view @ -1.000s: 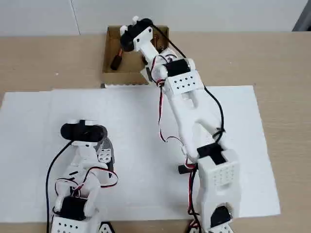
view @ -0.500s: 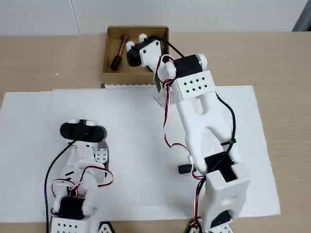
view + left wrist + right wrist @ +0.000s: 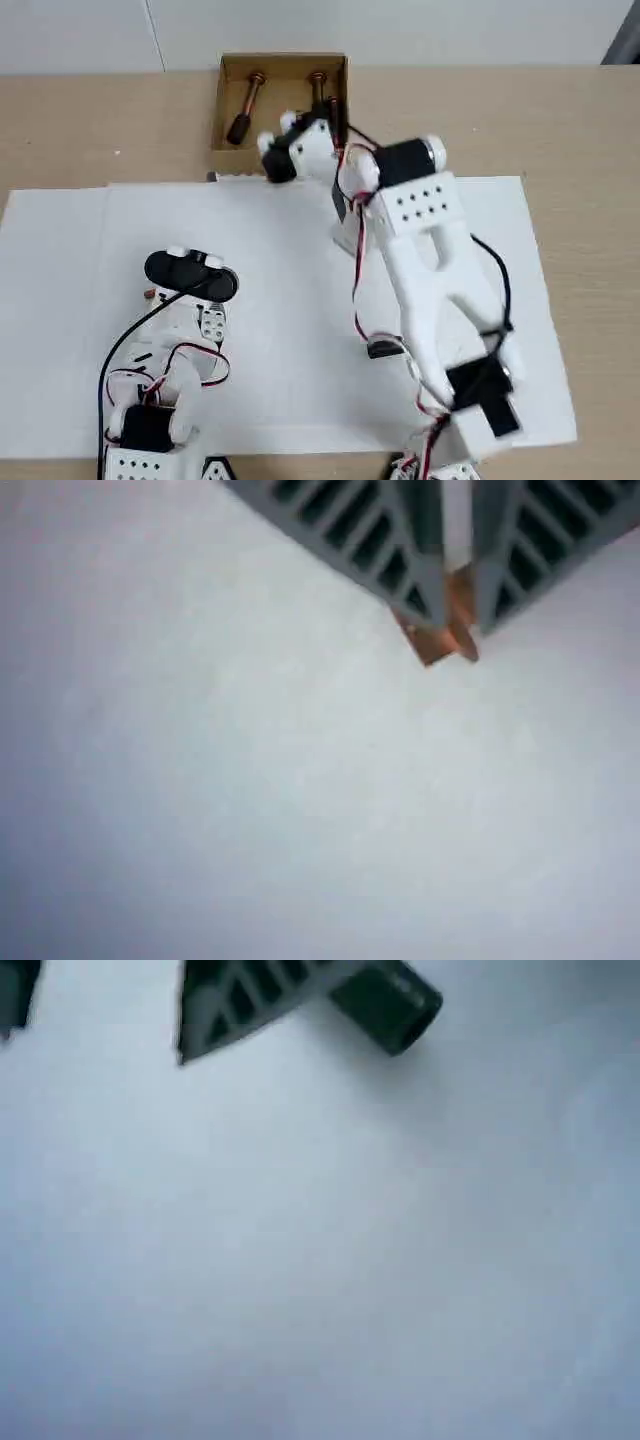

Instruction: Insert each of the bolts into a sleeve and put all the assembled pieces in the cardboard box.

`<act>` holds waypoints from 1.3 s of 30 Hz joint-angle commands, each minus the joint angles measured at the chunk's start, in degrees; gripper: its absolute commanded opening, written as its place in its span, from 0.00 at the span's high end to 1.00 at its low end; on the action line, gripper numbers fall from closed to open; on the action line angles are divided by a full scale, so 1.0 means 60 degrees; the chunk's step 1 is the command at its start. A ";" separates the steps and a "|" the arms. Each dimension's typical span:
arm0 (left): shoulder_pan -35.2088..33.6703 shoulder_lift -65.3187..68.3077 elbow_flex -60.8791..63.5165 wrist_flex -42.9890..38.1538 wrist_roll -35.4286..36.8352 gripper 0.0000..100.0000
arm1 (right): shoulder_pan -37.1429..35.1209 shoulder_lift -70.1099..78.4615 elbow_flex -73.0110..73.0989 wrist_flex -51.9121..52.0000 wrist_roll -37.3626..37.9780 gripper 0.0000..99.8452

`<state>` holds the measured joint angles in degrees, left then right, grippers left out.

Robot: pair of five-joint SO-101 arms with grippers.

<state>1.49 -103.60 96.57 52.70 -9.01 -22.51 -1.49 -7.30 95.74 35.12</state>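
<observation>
Tabletop (image 3: 100,120), cardboard box (image 3: 285,62), two bolts (image 3: 246,105) inside

Two copper bolts (image 3: 251,90) lie in the cardboard box (image 3: 217,120), one wearing a black sleeve (image 3: 238,129); the right arm (image 3: 420,230) stands close by.

Copper and black on white and tan.
Brown cardboard box (image 3: 225,100), copper bolts (image 3: 252,92), black sleeve (image 3: 238,130); white paper (image 3: 280,260) on tan table (image 3: 570,120); white arms (image 3: 420,230), black motors (image 3: 190,272); left gripper (image 3: 455,610) has grey ribbed fingers (image 3: 380,550) with a copper bolt (image 3: 440,645) between them.
</observation>
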 commanded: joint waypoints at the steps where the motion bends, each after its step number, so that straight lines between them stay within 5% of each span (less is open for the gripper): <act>1: -0.0029 -0.0088 -0.0066 -0.0059 -0.0059 0.99 | -0.0095 -0.1355 0.1538 -0.0007 0.0674 0.91; 15: -0.0029 -0.0088 -0.0066 -0.0059 -0.0059 0.99 | -0.0095 -0.4857 0.7297 -0.1678 0.3458 0.84; 39: -0.0015 -0.0088 -0.0051 -0.0059 -0.0059 0.99 | -0.0755 -0.5077 0.9260 -0.2996 0.3575 0.84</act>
<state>1.49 -103.60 96.57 52.70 -9.10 -26.99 -30.51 47.56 80.18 55.87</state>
